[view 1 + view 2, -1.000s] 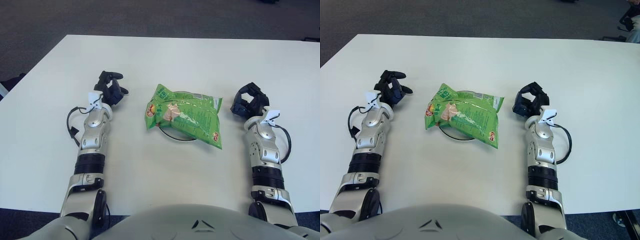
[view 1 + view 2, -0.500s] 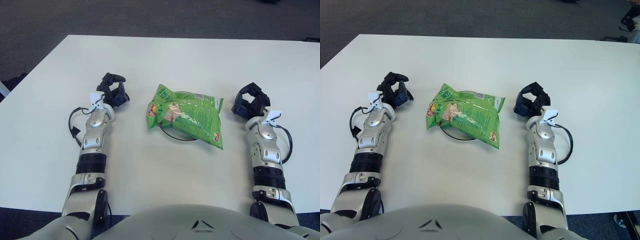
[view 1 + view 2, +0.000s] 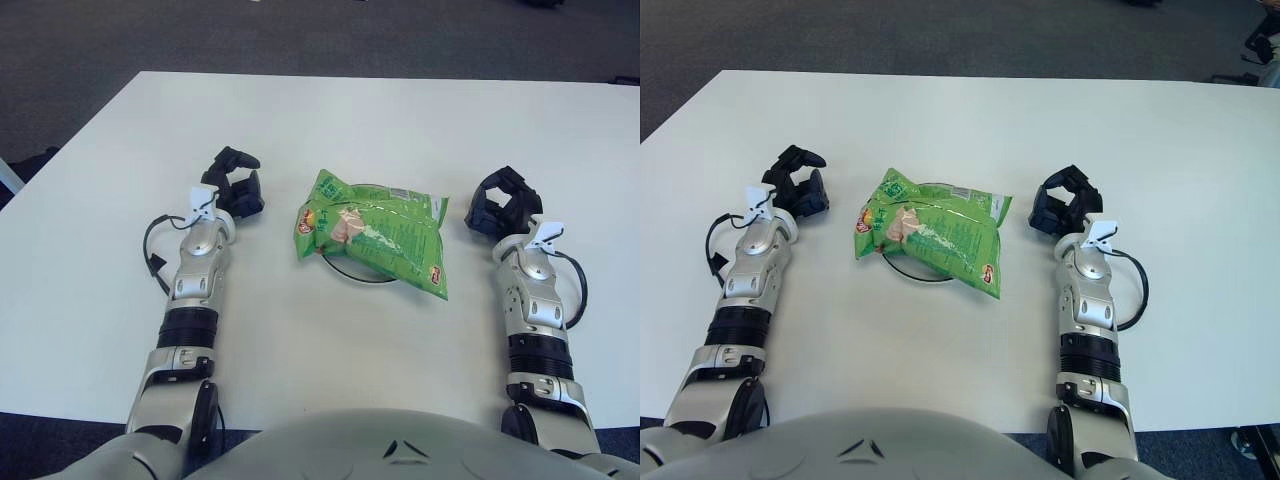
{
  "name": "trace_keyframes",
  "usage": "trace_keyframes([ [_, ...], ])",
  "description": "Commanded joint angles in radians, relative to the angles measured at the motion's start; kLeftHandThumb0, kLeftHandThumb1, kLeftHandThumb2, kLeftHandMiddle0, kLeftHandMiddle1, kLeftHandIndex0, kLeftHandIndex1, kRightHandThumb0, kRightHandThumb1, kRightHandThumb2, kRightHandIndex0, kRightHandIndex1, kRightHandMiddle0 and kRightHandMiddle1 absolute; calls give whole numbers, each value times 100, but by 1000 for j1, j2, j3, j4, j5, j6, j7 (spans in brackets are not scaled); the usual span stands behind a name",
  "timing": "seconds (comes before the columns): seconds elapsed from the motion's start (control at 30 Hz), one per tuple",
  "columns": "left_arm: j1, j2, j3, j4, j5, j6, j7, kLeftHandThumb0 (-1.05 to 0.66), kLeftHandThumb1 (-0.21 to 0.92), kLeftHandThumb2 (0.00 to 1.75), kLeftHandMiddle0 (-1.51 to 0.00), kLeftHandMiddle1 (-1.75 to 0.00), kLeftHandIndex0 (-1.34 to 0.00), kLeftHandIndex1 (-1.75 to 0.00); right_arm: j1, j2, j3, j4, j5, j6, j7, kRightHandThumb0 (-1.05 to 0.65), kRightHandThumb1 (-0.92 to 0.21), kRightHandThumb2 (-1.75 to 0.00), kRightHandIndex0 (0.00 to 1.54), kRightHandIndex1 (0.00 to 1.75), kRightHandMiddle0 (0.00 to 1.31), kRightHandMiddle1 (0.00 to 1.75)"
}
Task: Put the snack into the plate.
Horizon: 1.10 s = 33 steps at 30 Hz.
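Note:
A green snack bag (image 3: pixel 372 232) lies flat across a thin dark-rimmed plate (image 3: pixel 340 270) at the middle of the white table; the bag covers most of the plate. My left hand (image 3: pixel 236 188) rests on the table to the left of the bag, fingers loosely curled, holding nothing. My right hand (image 3: pixel 500 205) rests on the table to the right of the bag, fingers loosely curled, holding nothing. Neither hand touches the bag.
The white table (image 3: pixel 330 120) stretches far ahead of the hands. Dark carpet lies beyond its far edge. Black cables loop beside each wrist (image 3: pixel 152 250).
My left hand has shifted right, a little nearer the bag, and its fingers have turned more inward. The bag and my right hand have stayed put.

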Motion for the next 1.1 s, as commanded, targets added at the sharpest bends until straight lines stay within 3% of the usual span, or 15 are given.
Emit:
trace_keyframes([
  [0.0, 87, -51, -23, 71, 20, -48, 4, -48, 31, 133, -137, -175, -62, -175, 87, 21, 4, 46, -9, 20, -5, -51, -24, -142, 130, 175, 68, 175],
  [0.73, 126, -77, -36, 111, 41, -155, 44, -51, 26, 140, -138, -175, -67, -175, 82, 25, 5, 49, -8, 24, -15, -50, -26, -139, 129, 175, 66, 175],
  [1.07, 124, -83, -35, 108, 41, -160, 69, -51, 24, 141, -139, -175, -68, -175, 69, 26, 8, 55, -8, 29, -23, -50, -27, -138, 129, 175, 65, 175],
])
